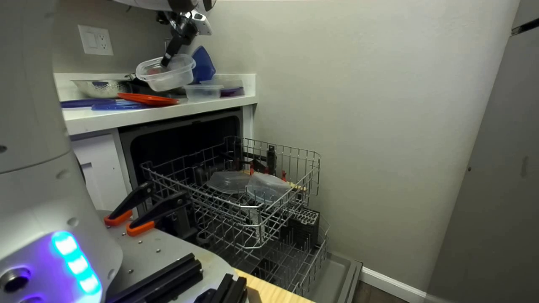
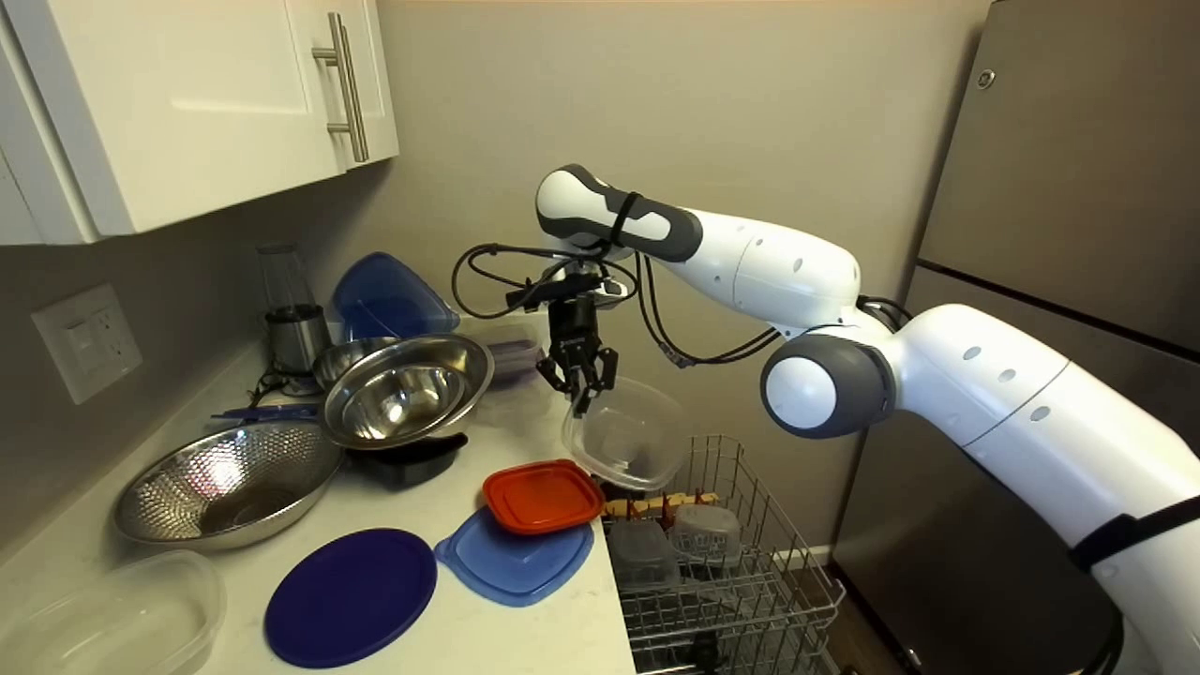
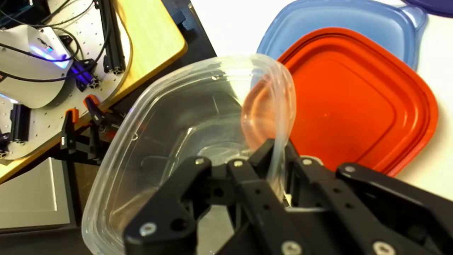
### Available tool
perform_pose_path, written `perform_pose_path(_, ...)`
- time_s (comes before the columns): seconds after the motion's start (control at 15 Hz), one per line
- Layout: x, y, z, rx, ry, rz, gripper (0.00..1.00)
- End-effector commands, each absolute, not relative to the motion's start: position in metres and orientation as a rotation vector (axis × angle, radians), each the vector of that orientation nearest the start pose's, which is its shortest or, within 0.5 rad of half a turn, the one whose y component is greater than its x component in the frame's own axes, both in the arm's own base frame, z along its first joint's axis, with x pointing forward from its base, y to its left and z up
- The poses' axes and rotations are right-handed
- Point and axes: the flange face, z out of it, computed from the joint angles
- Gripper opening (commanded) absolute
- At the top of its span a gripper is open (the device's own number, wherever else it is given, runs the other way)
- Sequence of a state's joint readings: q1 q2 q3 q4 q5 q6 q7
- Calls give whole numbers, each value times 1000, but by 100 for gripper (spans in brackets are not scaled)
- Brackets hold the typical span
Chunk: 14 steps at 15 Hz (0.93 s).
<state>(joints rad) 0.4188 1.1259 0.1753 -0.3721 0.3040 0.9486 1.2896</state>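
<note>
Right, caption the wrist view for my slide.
Gripper pinching the wall of a clear container, with a red lid overlapping a blue lid on the white counter.

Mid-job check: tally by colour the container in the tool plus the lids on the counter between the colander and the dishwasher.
Clear container, in the tool: 1
Red lid: 1
Light blue lid: 1
Dark blue lid: 1
Total: 4

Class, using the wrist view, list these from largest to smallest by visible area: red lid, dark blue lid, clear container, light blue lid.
1. Clear container; it is nearer, so true size is unsure
2. Red lid
3. Light blue lid, partly covered by the red lid
4. Dark blue lid, mostly out of frame
</note>
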Motion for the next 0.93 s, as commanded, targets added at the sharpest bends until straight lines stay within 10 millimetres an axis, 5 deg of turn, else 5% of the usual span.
perform_pose_path(0.0, 624, 368, 391, -2805, 1109, 1102, 2)
perform_pose_path(0.47, 650, 372, 394, -2530, 1563, 1005, 2)
perform_pose_path(0.87, 668, 398, 367, -2395, 1503, 927, 2)
